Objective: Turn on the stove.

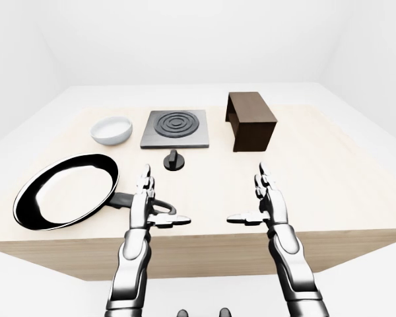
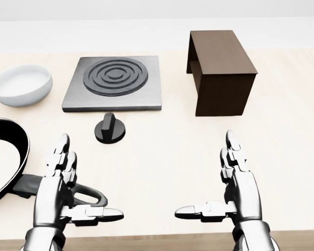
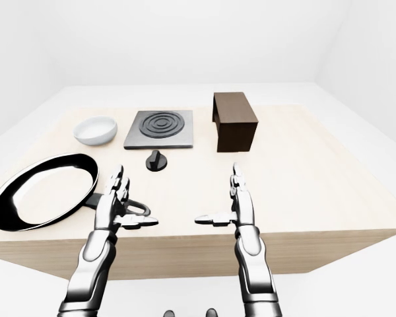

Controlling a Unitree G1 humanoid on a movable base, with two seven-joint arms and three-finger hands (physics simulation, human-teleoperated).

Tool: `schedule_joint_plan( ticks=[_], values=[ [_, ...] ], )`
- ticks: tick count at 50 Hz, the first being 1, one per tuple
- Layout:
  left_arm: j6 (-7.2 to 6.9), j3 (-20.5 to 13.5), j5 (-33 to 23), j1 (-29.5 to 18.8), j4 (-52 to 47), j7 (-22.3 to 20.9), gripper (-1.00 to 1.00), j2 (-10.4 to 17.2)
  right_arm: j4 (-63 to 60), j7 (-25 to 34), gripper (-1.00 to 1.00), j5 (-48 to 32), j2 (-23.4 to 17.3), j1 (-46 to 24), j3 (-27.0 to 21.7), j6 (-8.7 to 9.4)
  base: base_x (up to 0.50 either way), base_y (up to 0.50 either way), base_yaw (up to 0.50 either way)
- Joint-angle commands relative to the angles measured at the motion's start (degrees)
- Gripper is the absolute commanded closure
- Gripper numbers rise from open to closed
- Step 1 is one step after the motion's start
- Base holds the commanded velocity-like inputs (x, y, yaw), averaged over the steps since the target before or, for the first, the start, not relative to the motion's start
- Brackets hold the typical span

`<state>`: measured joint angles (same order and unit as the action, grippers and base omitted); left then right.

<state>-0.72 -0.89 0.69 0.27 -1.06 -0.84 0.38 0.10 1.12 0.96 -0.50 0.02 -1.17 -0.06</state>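
A grey square stove plate [image 2: 115, 83] with dark concentric rings lies on the wooden table, top centre of the head view. Just below it sits its black round knob [image 2: 110, 128], with an upright grip bar. My left hand [image 2: 73, 193] hovers open below and left of the knob, fingers straight and thumb pointing right. Level with it, my right hand [image 2: 225, 193] is open too, thumb pointing left, well to the right of the knob. Neither hand touches anything.
A black frying pan [image 1: 66, 190] lies at the left, its handle [image 2: 86, 194] running under my left hand. A white bowl [image 2: 21, 84] sits left of the stove. A dark brown open box [image 2: 220, 70] stands to the stove's right. The table edge [image 1: 198, 241] is near my wrists.
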Motion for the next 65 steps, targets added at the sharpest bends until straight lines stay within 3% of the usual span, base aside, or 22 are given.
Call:
schedule_joint_plan(
  ticks=[1,2,10,15,19,26,46,65],
  values=[
    [-1.78,-1.1,1.1,0.8,-2.9,-1.5,-1.00,0.5,1.6,2.3,-1.00,2.5,-0.7,-0.4,-2.0,-0.88,0.00,0.00,0.00],
    [-1.77,-1.1,1.0,0.8,-2.9,-1.5,-1.00,0.5,2.2,2.2,-1.00,2.4,-0.7,-0.6,-1.9,-1.33,0.00,0.00,0.00],
    [-2.67,-1.2,1.1,1.1,-4.3,-1.7,-1.00,0.6,-0.4,2.0,-1.00,2.6,-0.8,0.1,-1.9,0.15,0.00,0.00,0.00],
    [-2.82,-1.6,1.2,0.7,-4.1,-1.5,-1.00,0.6,-7.4,0.5,-1.00,4.1,-1.7,1.1,-5.1,3.52,0.00,0.00,0.00],
    [-2.55,-1.6,1.1,0.9,-4.1,-1.4,-1.00,0.6,-12.4,0.8,-1.00,6.6,-3.4,1.8,-9.8,5.06,0.00,0.00,0.00],
    [-2.06,-1.8,1.2,0.4,-3.2,-1.3,-1.00,0.8,-13.4,0.9,-1.00,10.6,-4.6,2.1,-16.2,5.06,0.00,0.00,0.00],
    [-2.53,-1.7,1.0,0.7,-4.0,-1.1,-1.00,0.7,-15.4,1.7,-1.00,11.5,-4.1,2.2,-15.5,5.06,0.00,0.00,0.00],
    [-1.35,-1.6,0.8,0.4,-2.7,-0.8,-1.00,0.6,-17.1,2.1,-1.00,12.3,-3.9,2.6,-15.5,5.06,0.00,0.00,0.00]
  ],
)
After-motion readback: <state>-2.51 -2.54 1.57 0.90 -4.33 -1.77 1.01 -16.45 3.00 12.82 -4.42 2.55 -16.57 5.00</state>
